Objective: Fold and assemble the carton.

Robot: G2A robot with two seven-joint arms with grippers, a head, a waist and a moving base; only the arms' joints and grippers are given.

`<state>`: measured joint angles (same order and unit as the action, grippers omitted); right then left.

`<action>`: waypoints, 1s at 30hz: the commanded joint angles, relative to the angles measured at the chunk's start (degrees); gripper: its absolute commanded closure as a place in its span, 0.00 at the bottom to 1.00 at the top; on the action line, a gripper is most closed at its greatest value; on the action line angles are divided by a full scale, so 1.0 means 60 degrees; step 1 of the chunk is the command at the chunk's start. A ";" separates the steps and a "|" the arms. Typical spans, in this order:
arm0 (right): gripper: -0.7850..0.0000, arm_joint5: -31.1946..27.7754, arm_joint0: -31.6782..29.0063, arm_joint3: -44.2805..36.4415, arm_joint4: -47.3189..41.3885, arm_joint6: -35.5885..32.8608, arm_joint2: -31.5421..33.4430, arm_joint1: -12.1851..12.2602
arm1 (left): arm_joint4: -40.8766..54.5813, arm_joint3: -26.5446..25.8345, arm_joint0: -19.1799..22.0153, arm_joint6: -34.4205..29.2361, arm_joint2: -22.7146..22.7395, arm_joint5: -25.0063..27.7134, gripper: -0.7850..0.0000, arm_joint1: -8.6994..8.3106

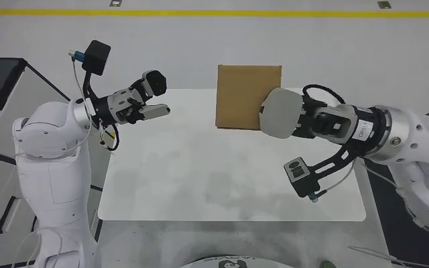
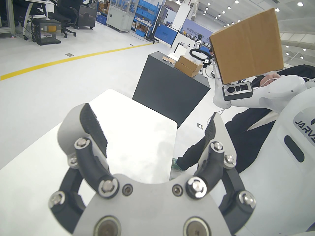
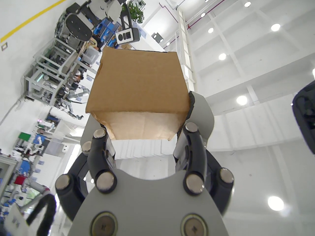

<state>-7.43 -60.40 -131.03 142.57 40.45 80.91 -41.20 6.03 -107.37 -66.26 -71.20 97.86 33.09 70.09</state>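
Note:
A brown cardboard carton (image 1: pixel 247 96) is held up above the far middle of the white table (image 1: pixel 201 181). My right gripper (image 3: pixel 145 121) is shut on the carton (image 3: pixel 137 87), its fingers clamping two opposite sides near one end. In the top view the right gripper (image 1: pixel 263 115) meets the carton's lower right corner. The left gripper (image 2: pixel 152 121) is open and holds nothing, hovering over the table's far left corner. The left gripper (image 1: pixel 159 110) stands well to the left of the carton (image 2: pixel 247 46), apart from it.
A dark pedestal (image 2: pixel 169 87) with flat cartons (image 2: pixel 188 65) on top stands beyond the table's edge in the left wrist view. A yellow floor line (image 1: pixel 214 13) runs behind the table. A black stand (image 1: pixel 12 74) is at the far left.

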 commanded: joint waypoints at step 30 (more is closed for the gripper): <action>1.00 -0.1246 0.1551 0.4103 -0.6839 0.2718 -0.1528 -0.0549 | 0.0000 0.0000 0.0000 0.0000 0.0000 0.0000 0.00 0.0000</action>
<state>-17.12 -50.36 -107.37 105.45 55.17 71.57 -44.26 6.03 -107.37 -66.26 -71.20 97.86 33.09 70.09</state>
